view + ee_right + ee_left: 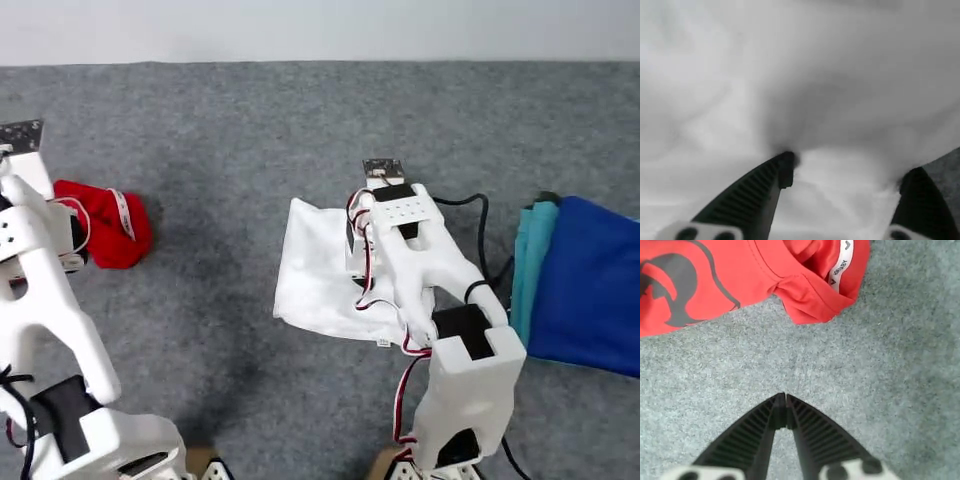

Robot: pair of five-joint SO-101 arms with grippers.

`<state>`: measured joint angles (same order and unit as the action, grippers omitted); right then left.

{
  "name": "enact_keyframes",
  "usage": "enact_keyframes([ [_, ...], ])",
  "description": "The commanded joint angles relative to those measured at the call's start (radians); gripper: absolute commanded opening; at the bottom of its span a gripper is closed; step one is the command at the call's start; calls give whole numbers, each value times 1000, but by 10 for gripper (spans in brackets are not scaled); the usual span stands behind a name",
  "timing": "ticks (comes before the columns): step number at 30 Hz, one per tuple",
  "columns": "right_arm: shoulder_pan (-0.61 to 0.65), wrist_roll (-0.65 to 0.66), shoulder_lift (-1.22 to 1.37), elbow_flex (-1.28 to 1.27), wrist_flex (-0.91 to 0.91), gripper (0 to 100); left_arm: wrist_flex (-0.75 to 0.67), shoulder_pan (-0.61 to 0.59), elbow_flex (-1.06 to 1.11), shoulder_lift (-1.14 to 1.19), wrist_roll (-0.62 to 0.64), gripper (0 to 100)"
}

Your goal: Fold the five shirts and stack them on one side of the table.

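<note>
A crumpled red shirt (pixel 105 222) lies at the table's left; its collar and label show close up on the red shirt (pixel 740 275). My left gripper (pixel 785 401) is shut on nothing, hovering over bare carpet just short of it. A folded white shirt (pixel 315 270) lies mid-table under the right arm (pixel 415 250). My right gripper (pixel 850 170) is open, its fingers (pixel 782 167) set down onto the white shirt (pixel 790 75). On the right sits a folded blue shirt (pixel 590 285) on top of a teal shirt (pixel 530 260).
Grey carpet (pixel 230 130) covers the table. A black cable (pixel 482 225) runs between the right arm and the blue stack. The left arm's base (pixel 70 420) stands at the front left. Open carpet lies between the red and white shirts.
</note>
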<state>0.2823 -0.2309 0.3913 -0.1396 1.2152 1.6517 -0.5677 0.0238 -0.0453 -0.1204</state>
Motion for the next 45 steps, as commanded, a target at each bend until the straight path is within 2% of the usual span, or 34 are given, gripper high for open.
enact_keyframes([
  [1,-28,-6,18,23,-19,203,-12,-3,-30,-3,-9,5],
  [5,-76,0,19,23,-22,14,-12,-3,-30,-3,-12,5],
  [10,-162,97,18,23,-21,9,-12,-3,-30,-3,-14,5],
  [14,-243,245,18,95,1,10,-12,-3,-30,-5,-14,5],
  [21,-326,664,28,400,53,10,-12,-3,-30,-3,-14,5],
  [27,-321,1135,113,549,-41,10,-8,-3,-30,-8,-12,5],
  [30,-312,1283,193,585,-68,10,-6,-3,-30,-11,-11,5],
  [33,-311,1295,246,628,-74,30,-6,-5,-27,-11,-11,5],
  [35,-312,1249,245,658,-70,91,-5,-5,-27,-11,-11,5],
  [40,-318,873,194,726,-53,292,-5,-6,-27,-11,-14,5],
  [45,-302,597,124,747,39,303,-5,-5,-27,-11,-14,5],
])
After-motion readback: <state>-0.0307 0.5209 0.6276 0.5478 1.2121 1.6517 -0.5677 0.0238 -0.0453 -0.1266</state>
